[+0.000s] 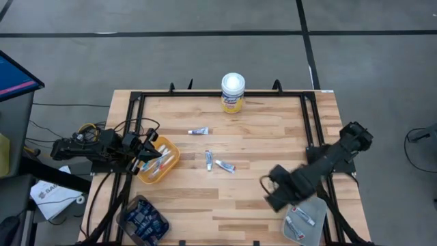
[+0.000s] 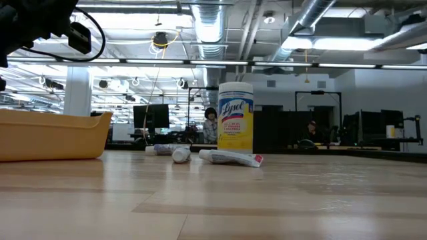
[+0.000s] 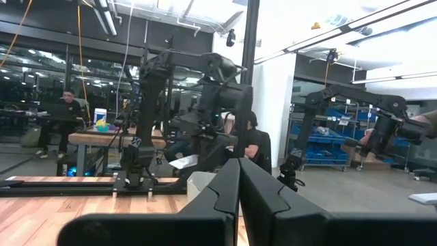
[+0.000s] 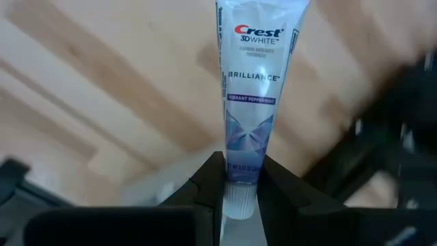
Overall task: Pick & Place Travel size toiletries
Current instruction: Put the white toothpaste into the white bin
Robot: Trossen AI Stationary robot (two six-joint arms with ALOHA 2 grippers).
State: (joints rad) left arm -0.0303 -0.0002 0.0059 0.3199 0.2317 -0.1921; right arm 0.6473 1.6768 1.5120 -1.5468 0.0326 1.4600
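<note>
Three small white tubes lie flat on the wood table: one (image 1: 199,131) toward the far side, two (image 1: 209,159) (image 1: 224,165) at the middle; the low view shows them too (image 2: 230,157). An orange tray (image 1: 167,166) holds several more items. My left gripper (image 3: 239,195) is shut and holds nothing, hovering level above that tray's left rim (image 1: 145,156). My right gripper (image 4: 239,172) is shut on a white Crest tube (image 4: 251,75), above the table by a grey tray (image 1: 315,213) at the near right. My right gripper pinches the Crest tube between its two fingers at the cap end (image 4: 240,179), just above the white cap. The tube runs straight out past the fingertips, along the fingers. It is lifted clear, with wood and the grey tray below it.
A tall yellow canister with a white lid (image 1: 233,92) stands at the far edge. A dark tray of blue packets stands at the near left corner. The grey tray holds two small tubes (image 1: 300,220). Black frame rails (image 1: 311,123) run along the table's sides. People sit in the room beyond.
</note>
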